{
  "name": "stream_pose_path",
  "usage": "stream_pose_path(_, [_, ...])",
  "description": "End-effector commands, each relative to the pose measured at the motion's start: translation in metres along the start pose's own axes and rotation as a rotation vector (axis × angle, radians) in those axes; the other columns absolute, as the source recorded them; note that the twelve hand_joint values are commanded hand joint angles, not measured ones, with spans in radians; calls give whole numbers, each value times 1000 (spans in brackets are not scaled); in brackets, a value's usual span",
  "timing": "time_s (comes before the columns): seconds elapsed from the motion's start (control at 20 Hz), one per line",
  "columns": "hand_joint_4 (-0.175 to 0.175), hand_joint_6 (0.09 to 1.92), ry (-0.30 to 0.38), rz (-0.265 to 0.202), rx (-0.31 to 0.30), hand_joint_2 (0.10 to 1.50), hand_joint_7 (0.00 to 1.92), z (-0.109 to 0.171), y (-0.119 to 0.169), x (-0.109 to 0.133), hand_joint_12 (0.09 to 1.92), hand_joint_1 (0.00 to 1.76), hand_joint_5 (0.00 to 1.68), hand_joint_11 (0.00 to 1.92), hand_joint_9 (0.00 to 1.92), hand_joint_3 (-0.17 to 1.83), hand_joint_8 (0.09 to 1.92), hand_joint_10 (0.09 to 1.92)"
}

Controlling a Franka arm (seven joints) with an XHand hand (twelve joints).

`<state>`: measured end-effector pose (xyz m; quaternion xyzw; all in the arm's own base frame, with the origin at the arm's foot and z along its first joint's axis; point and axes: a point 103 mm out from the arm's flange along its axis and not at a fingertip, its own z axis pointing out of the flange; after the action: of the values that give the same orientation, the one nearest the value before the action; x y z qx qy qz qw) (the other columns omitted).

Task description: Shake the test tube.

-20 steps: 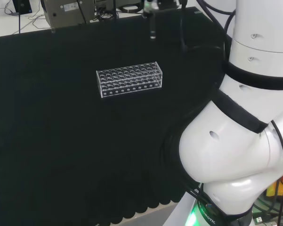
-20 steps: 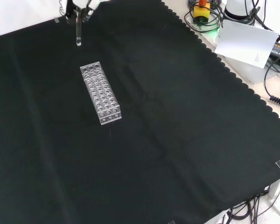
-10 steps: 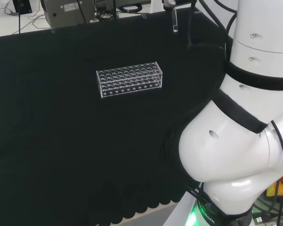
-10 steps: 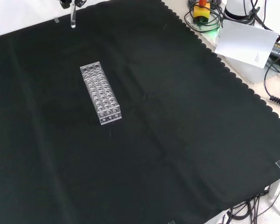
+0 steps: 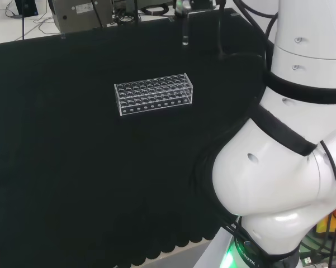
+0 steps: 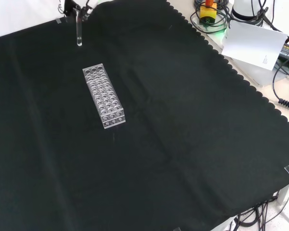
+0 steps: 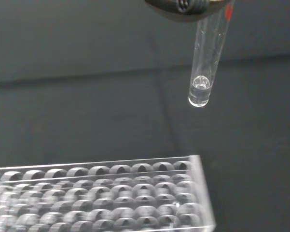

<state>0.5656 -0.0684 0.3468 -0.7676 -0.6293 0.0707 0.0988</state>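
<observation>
I had the hand (image 6: pixel 76 6) up at the far-left corner of the bench in the front view, its fingers (image 6: pixel 86 8) pinched round the top of the test tube (image 6: pixel 79 30). The tube hung straight down from them, long axis upright, rounded end lowest and well clear of the black cloth (image 6: pixel 182 134). Below and nearer the bench's middle stood the clear rack (image 6: pixel 104 96), apart from the tube. I judged the shake needed that clearance kept. I could read no label; a red mark (image 7: pixel 228 10) sat near the tube's top.
</observation>
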Motion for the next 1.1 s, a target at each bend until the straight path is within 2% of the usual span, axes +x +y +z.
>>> stream_pose_path(0.05, [-175, 599, 178, -126, 25, 1036, 1109, 7, 7, 67, 1005, 1525, 1010, 964, 1083, 0, 954, 1091])
stream_pose_path(0.2, [-175, 599, 271, -174, 41, 1036, 1108, 1, 9, 93, 1005, 1525, 1010, 964, 1082, 0, 956, 1092])
stream_pose_path(0.4, [-175, 598, 308, -243, 32, 1037, 1107, -11, 10, 121, 1005, 1525, 1010, 963, 1082, 0, 957, 1094])
stream_pose_path(0.55, [-175, 599, 328, -265, 27, 1037, 1107, -17, 10, 130, 1006, 1525, 1010, 962, 1081, 0, 958, 1095])
stream_pose_path(0.8, [-175, 600, 340, -247, 33, 1037, 1106, -17, 12, 123, 1006, 1525, 1009, 962, 1081, 0, 959, 1096])
stream_pose_path(1.1, [-175, 601, 292, -170, 74, 1037, 1106, 0, 13, 86, 1006, 1525, 1008, 961, 1080, 0, 960, 1098])
